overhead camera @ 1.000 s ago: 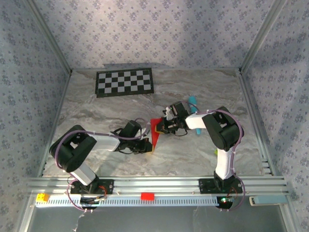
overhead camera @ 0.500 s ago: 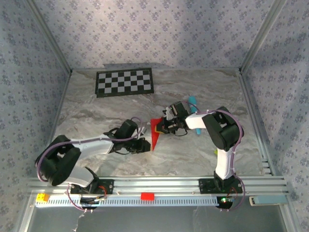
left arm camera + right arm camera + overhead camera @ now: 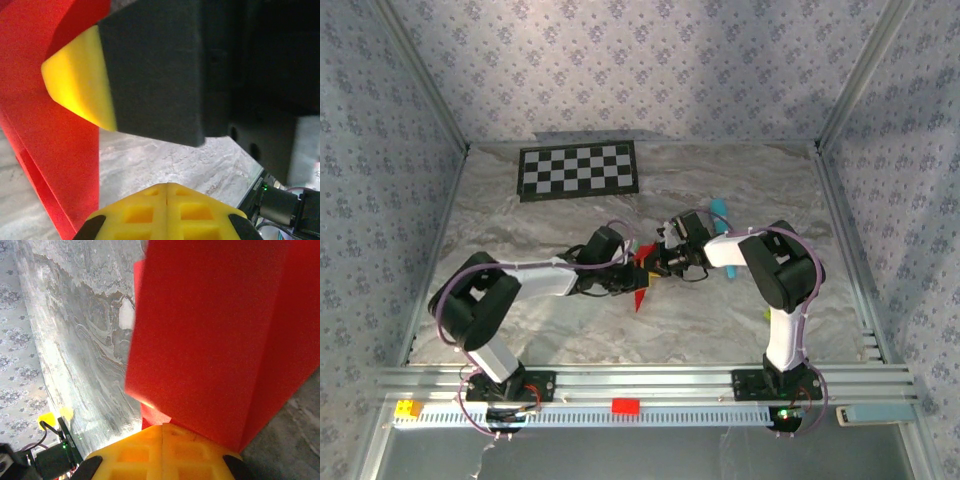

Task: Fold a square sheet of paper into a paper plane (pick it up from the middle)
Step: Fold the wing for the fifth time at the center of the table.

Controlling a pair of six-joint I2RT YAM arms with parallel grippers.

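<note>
The red paper (image 3: 641, 293), folded into a narrow pointed shape, stands on edge mid-table with its tip toward the near side. My right gripper (image 3: 657, 264) is shut on its upper part. In the right wrist view the yellow pads (image 3: 162, 427) pinch the folded red layers (image 3: 210, 330). My left gripper (image 3: 629, 273) sits close on the paper's left side. In the left wrist view its yellow tips (image 3: 167, 192) are pressed together with nothing between them. The red paper (image 3: 55, 150) lies to their left, and the right gripper's black, yellow-tipped finger (image 3: 150, 75) is just above.
A black-and-white checkerboard (image 3: 580, 170) lies at the back left. A teal stick (image 3: 719, 210) rests behind the right gripper. A small red block (image 3: 625, 405) and a yellow block (image 3: 408, 408) sit on the front rail. Patterned walls close in the table.
My left gripper has moved from the paper's lower tip up and to the right, beside the right gripper. The right arm keeps its hold and has hardly moved.
</note>
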